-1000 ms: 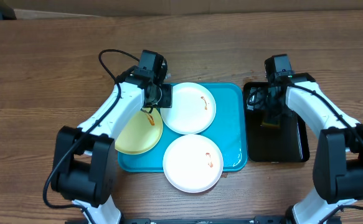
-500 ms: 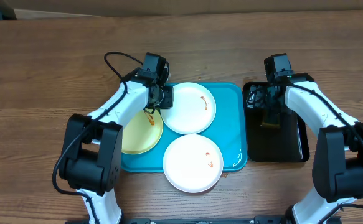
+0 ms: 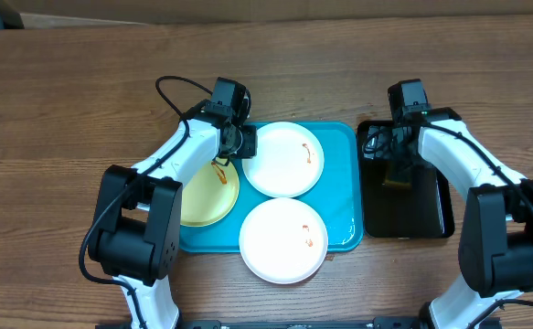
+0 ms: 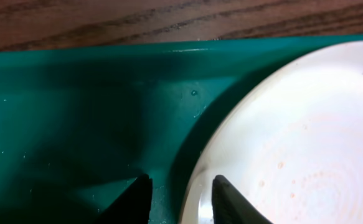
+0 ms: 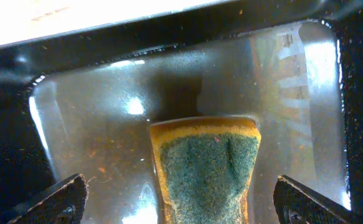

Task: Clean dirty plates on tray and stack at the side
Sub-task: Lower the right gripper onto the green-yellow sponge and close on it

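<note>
Jaws first: your left gripper stands narrow, and its two dark fingertips straddle the rim of the upper round white plate. One tip is over the tray floor, the other over the plate's edge. Whether they bite on that rim cannot be told. Your right gripper is spread wide and holds nothing.

Findings, by size:
- Large turquoise rectangular plastic tray: sits centred between the arms and carries all three plates.
- Narrow black tray: lies just beside it on the right, under your right arm.
- Lower round white plate: overhangs the turquoise tray's near rim and shows an orange smear. The upper plate is smeared likewise.
- Pale yellow-green plate: sits at the tray's left edge, partly under your left arm.
- Green-faced yellow sponge: lies in the black tray between the right fingertips, its long axis running away from the wrist, so the jaws span its short width.

Judgement: the sponge grasp falls to the right arm by a straight descent. The left arm is nearer the plates and is best placed to steady them.
</note>
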